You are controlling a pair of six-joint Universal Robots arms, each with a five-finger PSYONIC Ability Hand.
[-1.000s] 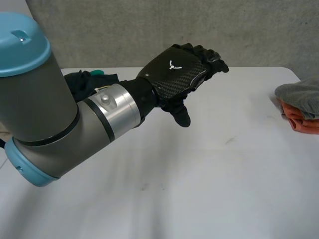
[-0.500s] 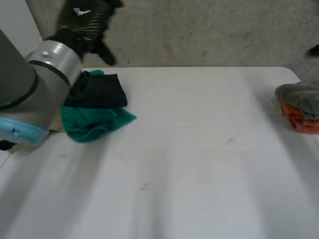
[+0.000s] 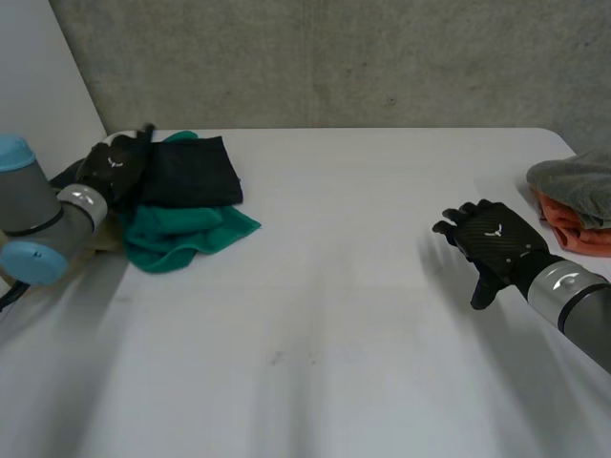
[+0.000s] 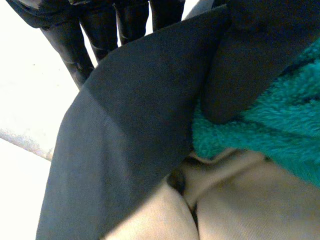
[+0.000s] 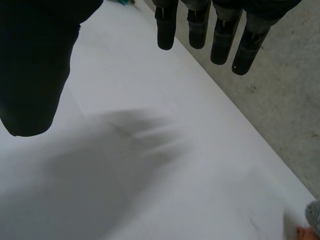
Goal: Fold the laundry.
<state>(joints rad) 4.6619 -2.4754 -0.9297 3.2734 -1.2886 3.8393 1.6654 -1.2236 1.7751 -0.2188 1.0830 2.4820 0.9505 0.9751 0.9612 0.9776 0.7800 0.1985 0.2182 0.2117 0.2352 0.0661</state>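
- Laundry pile was seen at one end of the white table (image 3: 334,315), with a black cloth (image 3: 196,172) on top.
- A teal cloth (image 3: 181,234) was found directly under the black cloth, sticking out on its near side.
- A beige cloth (image 4: 230,195) was seen under both, at the black cloth's left edge.
- Left hand (image 3: 113,164) was placed at the black cloth's left edge, touching it. Whether the cloth was pinched could not be told.
- Right hand (image 3: 494,239) was held well apart from the black cloth, to its right, above bare table. Its fingers (image 5: 165,30) were straight and spread, with nothing held.
- A grey cloth (image 3: 573,181) was stacked on an orange cloth (image 3: 573,231), farther right of the black cloth than the right hand.
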